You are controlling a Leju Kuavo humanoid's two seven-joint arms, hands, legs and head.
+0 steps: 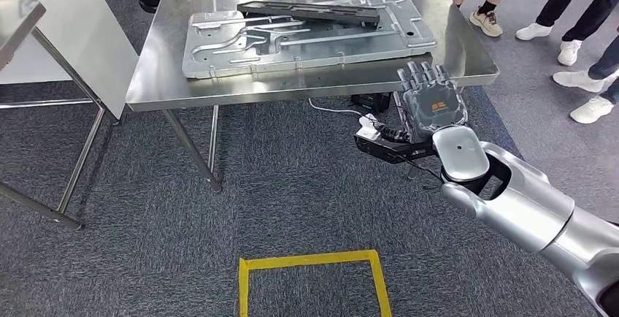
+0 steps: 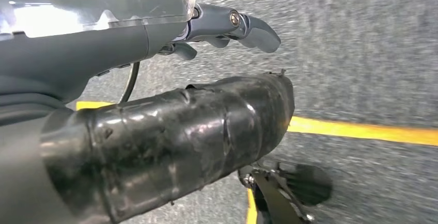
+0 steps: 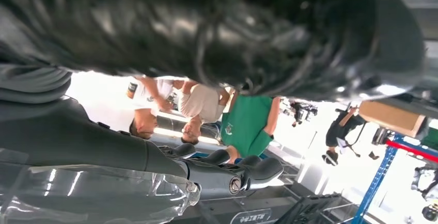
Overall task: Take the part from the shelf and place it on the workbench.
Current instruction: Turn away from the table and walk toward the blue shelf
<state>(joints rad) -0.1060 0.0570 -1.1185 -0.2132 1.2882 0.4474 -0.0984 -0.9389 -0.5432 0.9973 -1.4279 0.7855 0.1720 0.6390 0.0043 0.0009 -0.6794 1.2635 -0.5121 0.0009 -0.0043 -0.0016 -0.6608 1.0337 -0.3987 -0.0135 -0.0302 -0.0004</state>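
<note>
Steel, brushed and bright, makes up the workbench [image 1: 153, 76]; its near edge runs across the head view, its right corner ending just above the right hand [image 1: 429, 101]; on its top lies a large ribbed metal plate [image 1: 306, 43], and the part [image 1: 310, 12], a long black strip, rests across the far half of that plate, tilted slightly, well inside the bench's edges.

The right hand hangs just below and in front of the bench's near right corner, fingers stretched out straight and side by side, pointing at the bench edge, holding nothing; the silver forearm [image 1: 533, 211] comes in from the lower right.

The left hand [image 2: 206, 25] appears in its wrist view above grey carpet, fingers open and nearly straight with nothing between them; a yellow floor line [image 2: 361, 130] crosses beneath it.

Grey carpet [image 1: 292, 207] spreads open in front of the bench, marked by a yellow taped square [image 1: 310, 262] near the lower edge; a second table [image 1: 66, 32] stands close at the left, its legs splayed onto the carpet; people's legs and shoes [image 1: 577, 79] crowd the floor right of the bench; a dark cabled box [image 1: 372, 101] lies under the bench.
</note>
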